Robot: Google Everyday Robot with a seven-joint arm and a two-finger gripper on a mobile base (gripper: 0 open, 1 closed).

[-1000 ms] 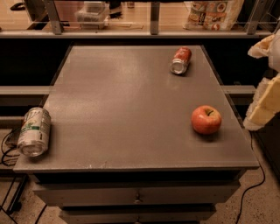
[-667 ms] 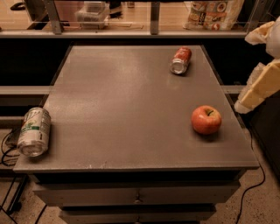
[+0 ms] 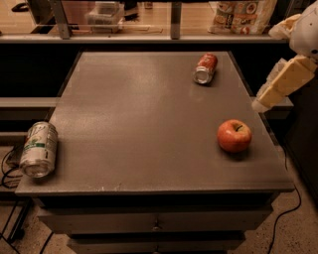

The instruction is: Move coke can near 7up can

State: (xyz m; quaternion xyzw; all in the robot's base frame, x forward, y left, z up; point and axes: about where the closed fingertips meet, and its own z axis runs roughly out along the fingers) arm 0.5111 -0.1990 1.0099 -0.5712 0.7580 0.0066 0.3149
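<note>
The coke can [image 3: 205, 68], red with a silver end, lies on its side at the far right of the grey table [image 3: 144, 114]. The 7up can [image 3: 39, 149], white-silver with green markings, lies on its side at the table's near left edge. The two cans are far apart, on opposite corners. My gripper [image 3: 263, 101] shows as a cream tip on the arm at the right edge of the view, raised beside the table's right side, to the right of and nearer than the coke can. It holds nothing that I can see.
A red apple [image 3: 234, 135] sits at the table's right side, nearer than the coke can. Behind the table runs a shelf with a clear box [image 3: 104, 14] and food bags [image 3: 242, 14]. Cables [image 3: 9, 168] hang at the left. Drawers sit below the tabletop.
The arm at the right has risen and swung slightly inward toward the table. The cans and the apple have not moved.
</note>
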